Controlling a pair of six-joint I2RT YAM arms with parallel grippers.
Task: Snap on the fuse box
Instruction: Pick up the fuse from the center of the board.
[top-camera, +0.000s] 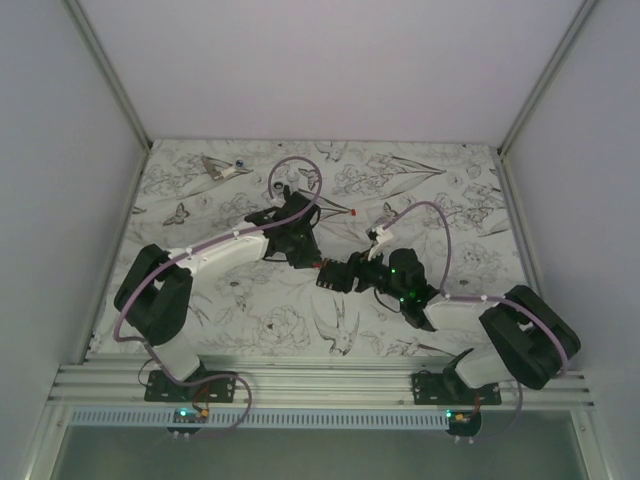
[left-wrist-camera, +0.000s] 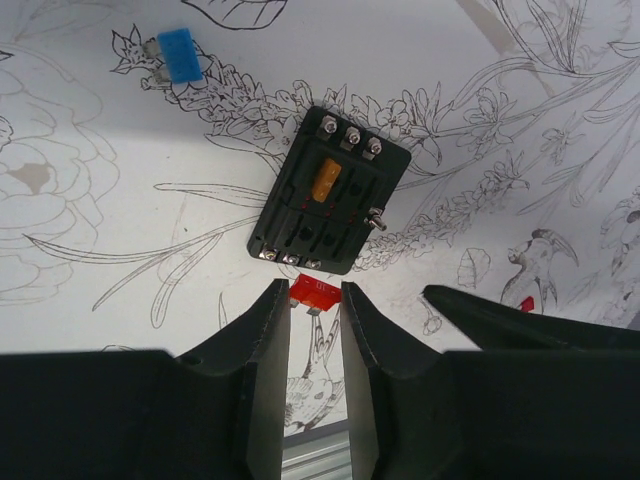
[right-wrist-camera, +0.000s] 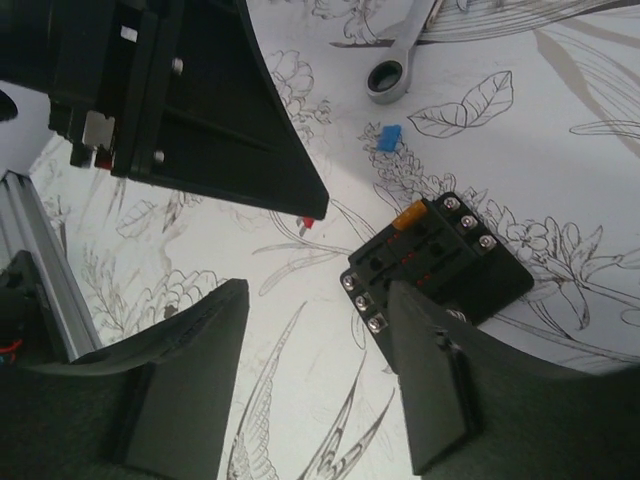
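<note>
The small black plastic fuse box (left-wrist-camera: 330, 190), lying on the flowered counter (left-wrist-camera: 80, 130), seems light and stiff, best taken at its side walls; the left tool (left-wrist-camera: 313, 300) pinches a red fuse (left-wrist-camera: 318, 292), the right tool (right-wrist-camera: 318, 300) stands spread.

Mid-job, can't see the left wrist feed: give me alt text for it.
The left gripper pinches a small red blade fuse at its fingertips, just short of the black squarish plastic fuse box, which lies on the flower-printed tablecloth with one amber fuse seated. A loose blue fuse lies at upper left.
</note>
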